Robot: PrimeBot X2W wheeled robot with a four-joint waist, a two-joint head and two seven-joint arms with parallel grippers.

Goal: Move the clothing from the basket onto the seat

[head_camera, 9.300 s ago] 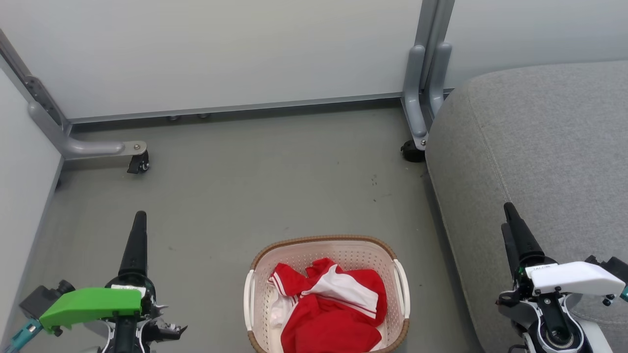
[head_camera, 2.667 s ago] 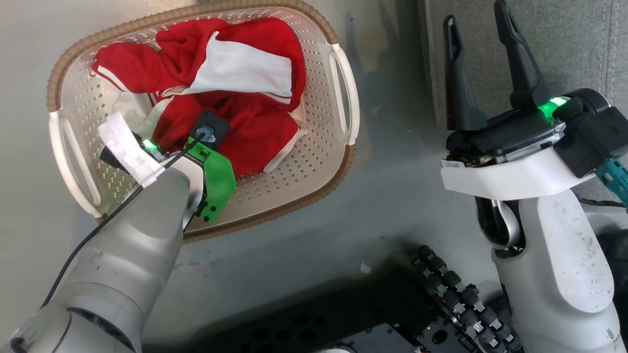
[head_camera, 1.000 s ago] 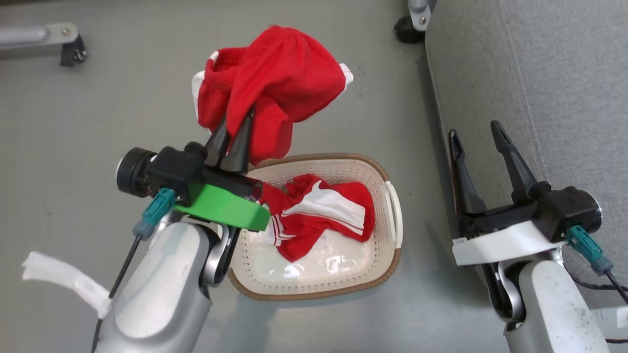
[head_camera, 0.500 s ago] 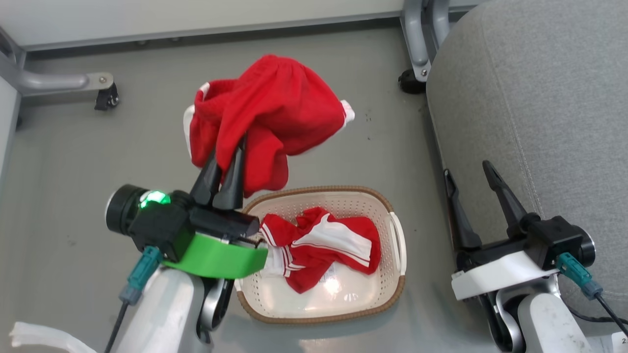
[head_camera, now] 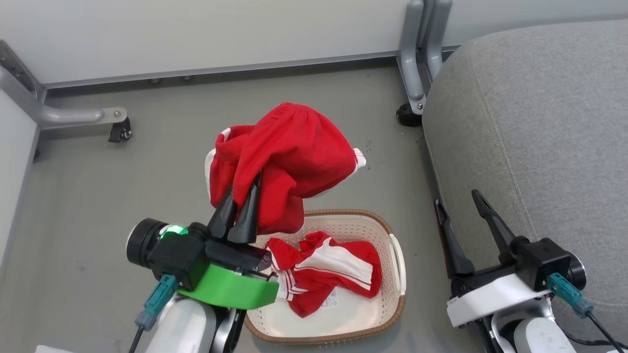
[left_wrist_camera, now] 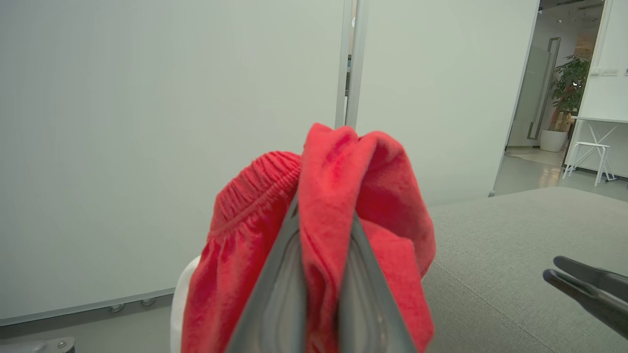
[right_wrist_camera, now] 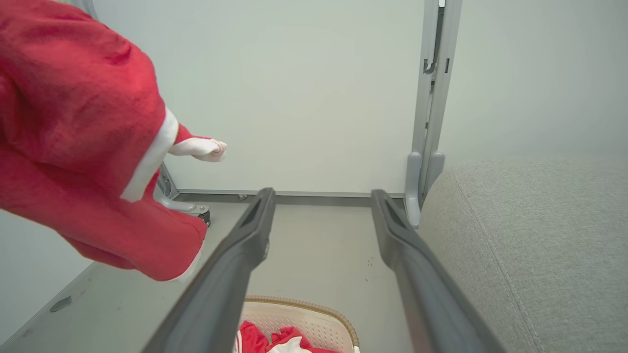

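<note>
Grey floor [head_camera: 122, 196] — cream basket [head_camera: 353, 226] on it, seat [head_camera: 530, 122] alongside

No writing here can be read. A small white label sticker [head_camera: 334, 297] sits on the bottom of the cream perforated plastic basket [head_camera: 364, 230], just beside the lower edge of the red-and-white garment [head_camera: 338, 267] lying in that basket. Its dark print is too small to make out.
</note>
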